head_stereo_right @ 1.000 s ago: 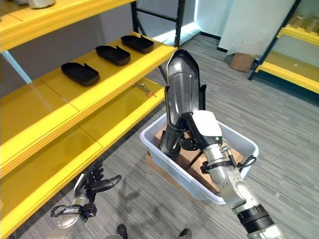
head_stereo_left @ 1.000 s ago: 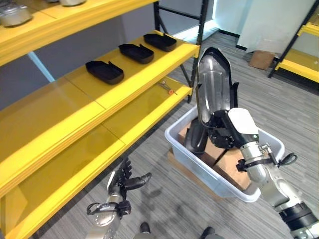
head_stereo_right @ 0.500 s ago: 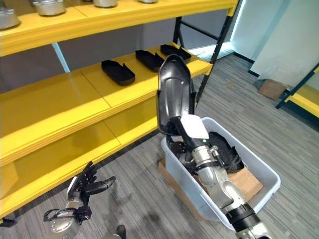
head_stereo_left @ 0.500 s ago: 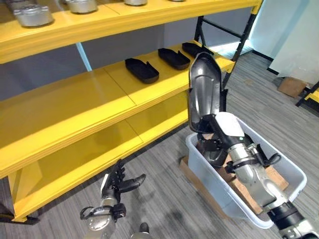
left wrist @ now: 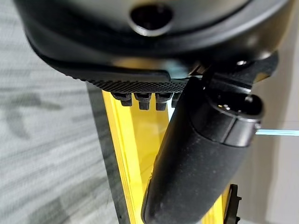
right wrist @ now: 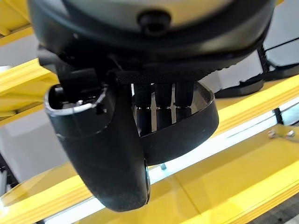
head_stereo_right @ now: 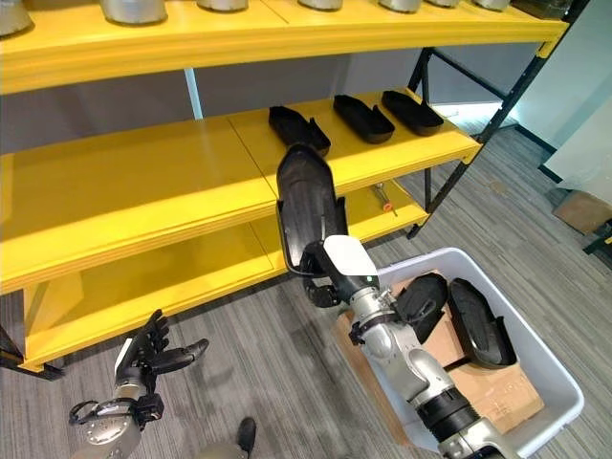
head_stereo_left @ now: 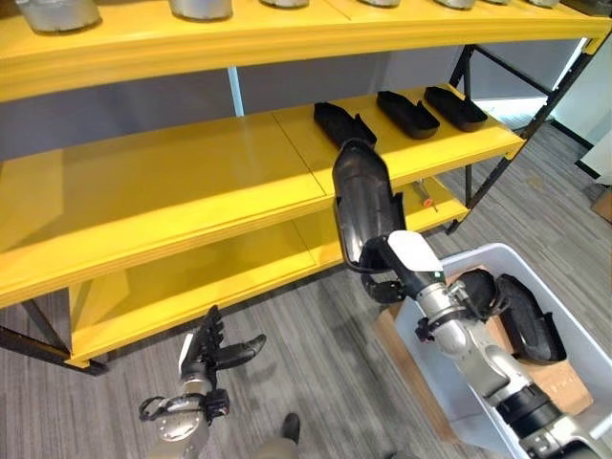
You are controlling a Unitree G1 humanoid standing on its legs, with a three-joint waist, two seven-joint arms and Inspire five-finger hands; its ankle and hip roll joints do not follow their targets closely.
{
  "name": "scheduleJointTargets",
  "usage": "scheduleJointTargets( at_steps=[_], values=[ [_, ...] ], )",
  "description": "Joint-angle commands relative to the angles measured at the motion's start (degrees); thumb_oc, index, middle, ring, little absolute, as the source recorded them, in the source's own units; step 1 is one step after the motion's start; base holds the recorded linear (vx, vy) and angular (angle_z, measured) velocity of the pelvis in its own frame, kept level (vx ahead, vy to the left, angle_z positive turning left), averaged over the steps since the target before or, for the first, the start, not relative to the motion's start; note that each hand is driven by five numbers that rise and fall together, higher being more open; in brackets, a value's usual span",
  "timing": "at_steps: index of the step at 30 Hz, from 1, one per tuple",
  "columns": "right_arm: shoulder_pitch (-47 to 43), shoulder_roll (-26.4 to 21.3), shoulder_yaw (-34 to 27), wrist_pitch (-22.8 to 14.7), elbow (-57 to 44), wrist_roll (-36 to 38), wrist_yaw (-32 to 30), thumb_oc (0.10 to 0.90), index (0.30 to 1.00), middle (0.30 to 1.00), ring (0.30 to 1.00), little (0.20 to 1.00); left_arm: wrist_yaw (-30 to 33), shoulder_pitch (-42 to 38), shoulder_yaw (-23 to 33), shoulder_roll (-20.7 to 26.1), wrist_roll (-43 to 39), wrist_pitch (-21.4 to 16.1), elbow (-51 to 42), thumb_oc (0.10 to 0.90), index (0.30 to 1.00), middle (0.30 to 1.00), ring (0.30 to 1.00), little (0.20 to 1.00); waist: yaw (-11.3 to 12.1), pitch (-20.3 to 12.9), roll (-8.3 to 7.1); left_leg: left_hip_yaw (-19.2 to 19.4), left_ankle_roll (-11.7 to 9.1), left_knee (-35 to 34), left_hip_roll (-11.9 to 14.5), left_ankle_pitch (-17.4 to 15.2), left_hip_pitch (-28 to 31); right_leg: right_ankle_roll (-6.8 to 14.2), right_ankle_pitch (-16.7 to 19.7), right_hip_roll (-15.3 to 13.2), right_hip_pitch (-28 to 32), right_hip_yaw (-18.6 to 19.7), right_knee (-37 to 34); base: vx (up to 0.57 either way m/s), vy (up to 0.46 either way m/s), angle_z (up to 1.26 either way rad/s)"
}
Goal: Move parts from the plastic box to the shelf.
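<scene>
Held part hides right hand fingers (lower end); plastic box cut by frame edge.

A warehouse or workshop storeroom: long yellow shelving on black steel uprights carries rows of black moulded parts and metal pots, above grey striped carpet flooring.

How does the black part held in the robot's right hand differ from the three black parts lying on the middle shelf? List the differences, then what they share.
The held part stands upright in the air, gripped at its lower end by the right hand; the three shelf parts lie flat on the middle shelf, touched by no hand. The held part is alone; the shelf parts form a row. All are black, elongated shells of similar shape.
</scene>
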Motion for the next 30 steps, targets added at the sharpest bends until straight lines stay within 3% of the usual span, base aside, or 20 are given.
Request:
scheduleJointTargets(
  at_steps=[1, 4, 7, 18, 21, 22, 23, 24, 26, 27, 28, 29, 30],
  values=[
    [-9.73, -2.17, -3.99, -2.21, -5.48, 1.41, -4.81, 0.4, 0.3, 0.3, 0.3, 0.3, -1.32, -2.73, -0.63, 0.94, 2.33, -5.63, -6.08, 0.9, 1.0, 1.0, 1.0, 1.0, -1.52, -1.1, -1.57, 3.24, -2.11, -2.4, -1.54, -5.74, 6.86, 1.48, 7.3, 0.09, -1.26, 2.87, -4.12, 0.08, -0.054, 0.51],
    [-7.0, -2.02, -5.46, -2.71, -6.22, 2.35, -4.27, 0.4, 0.3, 0.3, 0.3, 0.3, -1.72, -1.97, -0.39, -0.41, 1.84, -5.75, -6.19, 0.9, 1.0, 1.0, 1.0, 1.0, -1.7, -1.98, -2.51, 2.28, -2.58, -2.97, -1.7, -5.66, 7.7, 1.29, 6.54, 0.27, 2.75, 2.36, -5.99, 0.09, -0.119, 0.5],
    [-5.88, -2.26, -6.23, -3.33, -6.72, 3.53, -4.12, 0.4, 0.3, 0.3, 0.3, 0.3, -2.08, -0.33, -0.13, -1.44, 0.48, -5.77, -6.81, 0.9, 1.0, 1.0, 1.0, 1.0, -1.55, -3.67, -2.24, 1.77, -3.62, -3.81, -0.23, -4.49, 7.69, 0.7, 6.41, 0.71, 4.97, 0.16, -7.66, 0.1, -0.169, 0.59],
    [-7.37, -3.83, -5.64, -4.54, -7.76, 5.03, -4.03, 0.4, 0.3, 0.3, 0.3, 0.3, -2.3, -0.78, -1.5, -1.42, -0.51, -5.29, -6.89, 0.9, 1.0, 1.0, 1.0, 1.0, -1.39, -4.91, -2.3, 0.72, -6.92, -3.3, 4.61, -4.4, 8.13, -1.32, 2.85, 3.27, 8.55, -3.44, -8.22, 0.05, -0.155, 0.15],
    [-8.9, -3.97, -4.41, -5.11, -8.25, 5.78, -3.93, 0.4, 0.3, 0.3, 0.3, 0.3, -2.04, -0.87, -1.48, -1.8, -1.2, -5.41, -6.58, 0.9, 1.0, 1.0, 1.0, 1.0, -0.73, -3.99, -3.17, 0.53, -7.88, 3.19, 5.12, -5.65, 6.01, -2.72, 1.73, 4.37, 9.89, -3.12, -8.26, 0.02, -0.17, -0.01],
    [-9.52, -4.07, -4.01, -5.42, -8.62, 6.1, -3.9, 0.4, 0.3, 0.3, 0.3, 0.3, -1.99, -0.98, -1.54, -1.97, -1.51, -5.46, -6.46, 0.9, 1.0, 1.0, 1.0, 1.0, -0.3, -3.28, -3.52, 0.65, -8.87, 8.23, 4.88, -4.52, 4.07, -3.33, 1.39, 4.63, 10.64, -3.28, -8.29, -0.06, -0.214, 0.03],
    [-10.29, -4.12, -3.51, -5.45, -8.66, 6.55, -4.12, 0.4, 0.3, 0.3, 0.3, 0.3, -2.21, -1.38, -1.84, -1.97, -2.14, -5.49, -6.3, 0.9, 1.0, 1.0, 1.0, 1.0, 0.93, -1.26, -4.06, -0.7, -10.35, 18.0, 3.58, -0.85, -0.5, -4.77, 0.83, 4.64, 11.86, -3.84, -8.17, -0.08, -0.151, 0.07],
    [-10.47, -4.1, -3.55, -5.49, -8.54, 6.57, -4.17, 0.4, 0.3, 0.3, 0.3, 0.3, -2.2, -1.56, -1.83, -1.92, -2.16, -5.49, -6.27, 0.9, 1.0, 1.0, 1.0, 1.0, 0.55, -1.16, -3.95, -1.23, -10.36, 19.53, 3.53, -1.34, -1.53, -4.79, 0.79, 4.68, 11.74, -4.28, -8.08, -0.1, -0.11, 0.08],
    [-10.89, -4.39, -3.57, -5.61, -9.01, 6.64, -4.32, 0.4, 0.3, 0.3, 0.3, 0.3, -2.47, -1.65, -1.98, -1.72, -2.2, -5.56, -6.42, 0.9, 1.0, 1.0, 1.0, 1.0, 1.7, 0.22, -4.37, -2.28, -10.48, 24.6, 1.58, 0.71, -4.62, -5.44, 0.35, 4.65, 12.67, -4.81, -8.13, -0.02, -0.059, 0.2],
    [-9.92, -5.3, -4.49, -5.3, -9.79, 6.41, -4.71, 0.4, 0.3, 0.3, 0.3, 0.3, -2.51, -1.58, -2.26, -1.52, -2.19, -4.93, -6.56, 0.9, 1.0, 1.0, 1.0, 1.0, 0.93, 0.18, -4.29, 2.7, -9.76, 18.89, 6.19, 2.57, -8.05, -5.18, -0.61, 4.41, 13.68, -7.08, -8.7, 0.03, -0.036, 0.36],
    [-9.9, -5.31, -4.5, -5.3, -9.81, 6.41, -4.7, 0.4, 0.3, 0.3, 0.3, 0.3, -2.51, -1.57, -2.27, -1.51, -2.19, -4.93, -6.56, 0.9, 1.0, 1.0, 1.0, 1.0, 0.93, 0.13, -4.35, 2.72, -9.75, 18.67, 6.14, 2.72, -8.0, -5.17, -0.57, 4.36, 13.64, -7.08, -8.74, 0.11, 0.042, 0.74],
    [-8.36, -5.69, -5.69, -4.78, -9.63, 6.43, -5.05, 0.4, 0.3, 0.3, 0.3, 0.3, -2.98, -1.54, -2.49, -1.13, -1.66, -4.68, -6.68, 0.9, 1.0, 1.0, 1.0, 1.0, 0.58, -0.16, -4.2, 5.57, -9.5, 10.93, 9.88, 3.71, -8.95, -4.41, -1.17, 4.38, 14.51, -7.93, -9.2, 0.08, 0.031, 0.83],
    [-8.18, -5.7, -5.79, -4.78, -9.7, 6.42, -5.05, 0.4, 0.3, 0.3, 0.3, 0.3, -2.98, -1.51, -2.58, -1.1, -1.65, -4.67, -6.69, 0.9, 1.0, 1.0, 1.0, 1.0, 0.69, -0.28, -4.27, 5.7, -9.59, 9.89, 9.87, 4.3, -8.49, -4.48, -1.13, 4.39, 14.48, -7.91, -9.27, 0.2, 0.117, 0.92]
  ],
)
